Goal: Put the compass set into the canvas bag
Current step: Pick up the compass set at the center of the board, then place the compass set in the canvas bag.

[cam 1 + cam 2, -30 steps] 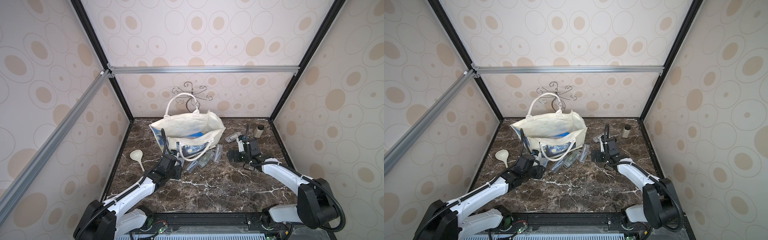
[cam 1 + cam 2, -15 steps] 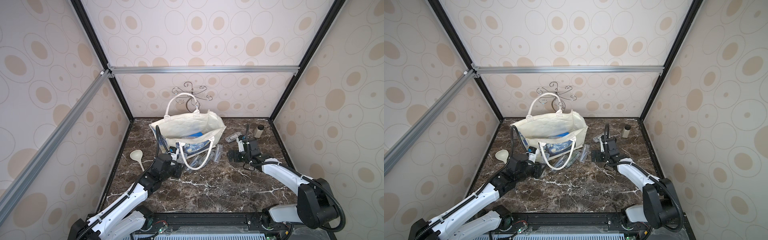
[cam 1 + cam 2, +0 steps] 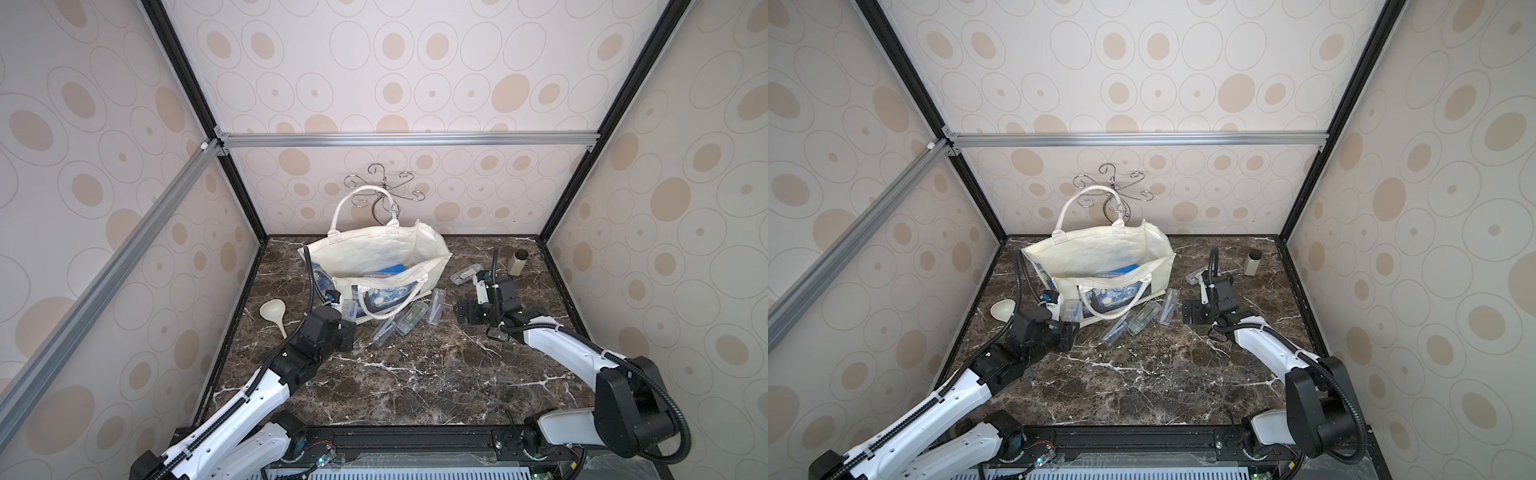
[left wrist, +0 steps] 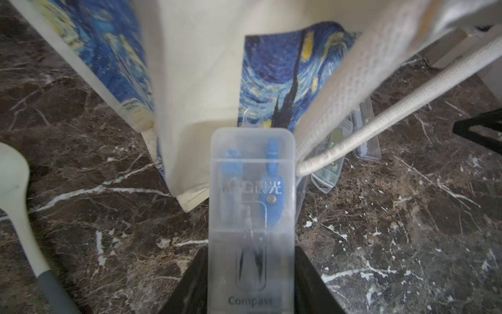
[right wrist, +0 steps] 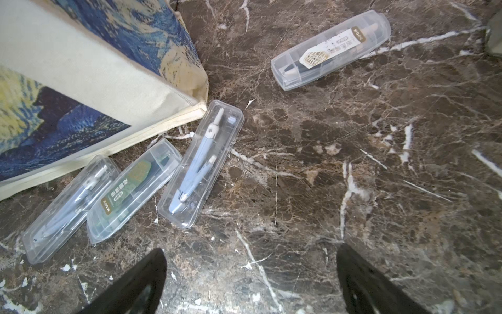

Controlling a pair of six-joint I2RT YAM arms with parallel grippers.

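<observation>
Clear-plastic compass set [image 4: 251, 206] sits clamped in the left claw [image 4: 251, 261] beside the canvas bag [image 4: 195, 81] (right claw [image 5: 251, 250] gapes wide).

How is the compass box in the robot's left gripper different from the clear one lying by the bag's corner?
The held box is pinched in the left gripper, pointing at the canvas bag; the clear box lies flat on the marble table, ungripped. The held box looks frosted with a bright blue compass; the clear box shows a pale grey-blue one. Both are long plastic boxes outside the bag.
</observation>
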